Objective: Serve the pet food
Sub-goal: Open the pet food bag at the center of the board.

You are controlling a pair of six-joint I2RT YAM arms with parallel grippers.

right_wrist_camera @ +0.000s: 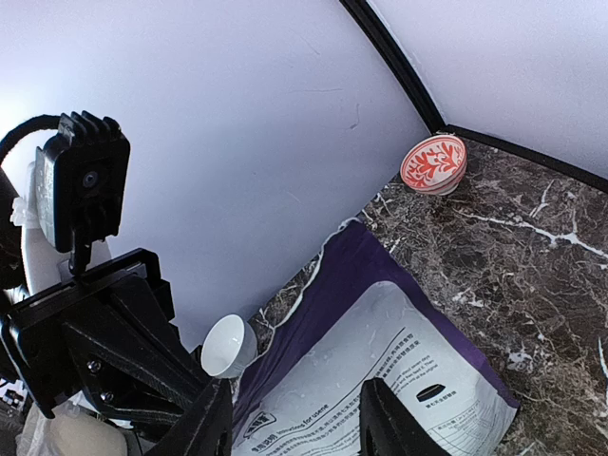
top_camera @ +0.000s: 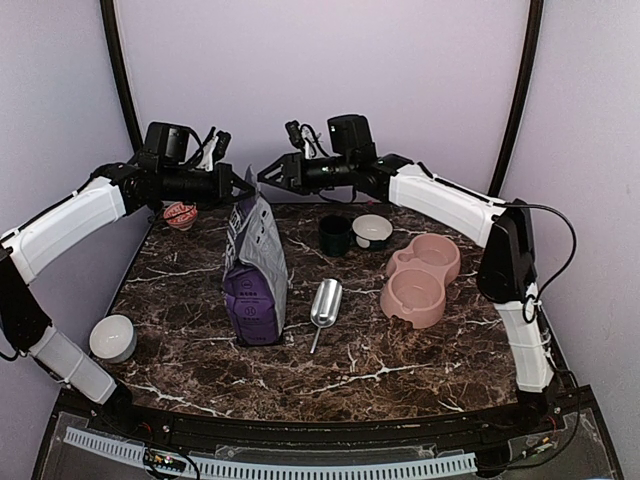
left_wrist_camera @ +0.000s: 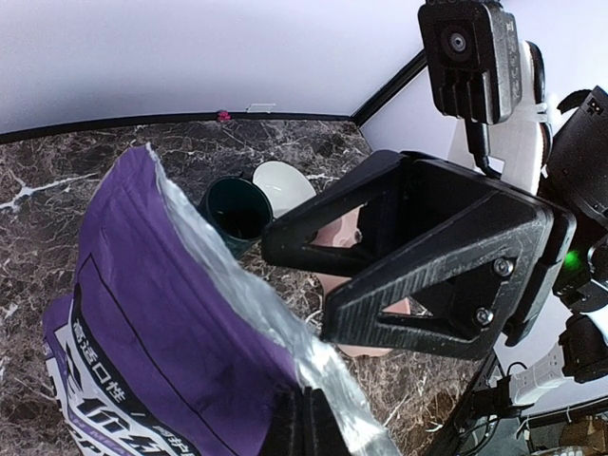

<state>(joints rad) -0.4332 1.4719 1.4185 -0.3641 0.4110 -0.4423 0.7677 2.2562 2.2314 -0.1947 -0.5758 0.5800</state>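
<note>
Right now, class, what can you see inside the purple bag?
Nothing of its contents. The bag stands upright with its top edge pinched in the left tool; only a silver strip along that edge shows. Its printed walls cover whatever it holds; no pet food is visible.

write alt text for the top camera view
Two robot arms meet above an upright purple bag on a dark marble table, the left jaws pinching its top edge. A metal scoop and pink double bowl sit beside it.

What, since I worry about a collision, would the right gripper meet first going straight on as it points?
The right gripper would most likely meet the upper part of the purple-and-grey printed foil bag straight ahead, though depth is unclear.
</note>
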